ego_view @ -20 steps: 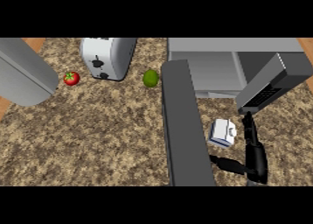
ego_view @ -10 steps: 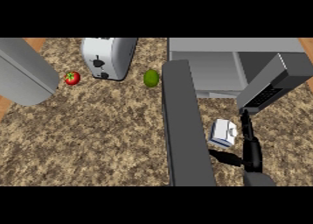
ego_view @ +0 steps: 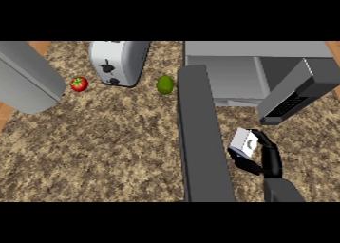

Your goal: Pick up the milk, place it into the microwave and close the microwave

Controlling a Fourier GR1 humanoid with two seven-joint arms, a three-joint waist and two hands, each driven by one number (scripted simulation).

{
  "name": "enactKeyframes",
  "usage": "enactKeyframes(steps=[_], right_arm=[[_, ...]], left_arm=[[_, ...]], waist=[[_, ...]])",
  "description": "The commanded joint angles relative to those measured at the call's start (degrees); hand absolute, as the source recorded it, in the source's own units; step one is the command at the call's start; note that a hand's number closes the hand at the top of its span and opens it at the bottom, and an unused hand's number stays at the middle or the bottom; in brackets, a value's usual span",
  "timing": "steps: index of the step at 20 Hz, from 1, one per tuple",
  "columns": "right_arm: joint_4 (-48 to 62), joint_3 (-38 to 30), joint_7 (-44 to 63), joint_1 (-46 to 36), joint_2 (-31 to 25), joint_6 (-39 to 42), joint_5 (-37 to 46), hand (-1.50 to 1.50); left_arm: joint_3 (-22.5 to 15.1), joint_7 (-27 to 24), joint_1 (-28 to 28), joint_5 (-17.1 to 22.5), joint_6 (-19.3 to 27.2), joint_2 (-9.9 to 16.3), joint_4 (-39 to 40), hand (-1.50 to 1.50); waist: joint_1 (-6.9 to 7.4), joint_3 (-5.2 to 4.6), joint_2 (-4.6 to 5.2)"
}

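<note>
while the microwave [ego_view: 236,71] stands open, the right hand [ego_view: 267,159] has its fingers [ego_view: 249,166] curled round the milk [ego_view: 244,143].

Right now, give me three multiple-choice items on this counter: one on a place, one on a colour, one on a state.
1. Where is the tomato?
A. left of the toaster
B. inside the microwave
C. on the milk

2. What colour is the round fruit right of the toaster?
A. red
B. green
C. blue

3. How is the microwave door?
A. shut
B. missing
C. open

Answers: 1 A, the tomato lies on the counter beside the toaster's left side. 2 B, it is green. 3 C, the door swings out, showing the cavity; the right hand curls round the milk below it.
</note>
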Motion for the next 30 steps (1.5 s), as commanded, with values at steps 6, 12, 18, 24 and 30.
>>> enactKeyframes(steps=[6,12,18,24,30], right_arm=[[2.1,-0.7,-8.2,-3.0,2.2,0.8,0.2,1.50],[3.7,0.1,-8.1,-4.8,-8.9,14.6,0.9,1.50],[1.8,1.9,-6.5,-5.6,-6.1,21.1,0.3,1.50],[-11.9,4.7,2.4,-4.3,-3.4,16.8,0.2,1.50],[-19.3,6.6,12.8,-6.6,1.7,8.7,1.7,1.50]], left_arm=[[0.4,-2.9,1.2,-0.4,-2.7,-1.1,1.5,-1.50],[1.2,0.1,-1.9,0.7,-0.1,0.3,0.7,-1.50],[1.2,-0.9,1.4,1.1,-2.5,-1.1,0.4,-1.50],[3.6,-2.6,-0.6,-0.2,-3.3,-1.1,4.9,-1.50],[3.8,0.4,0.1,1.0,-2.6,-0.7,2.3,-1.50]], waist=[[0.01,0.07,0.02],[-0.08,0.12,0.20],[-0.19,0.05,-0.09],[-1.06,-0.05,-0.31],[-0.77,-0.02,-0.23]])
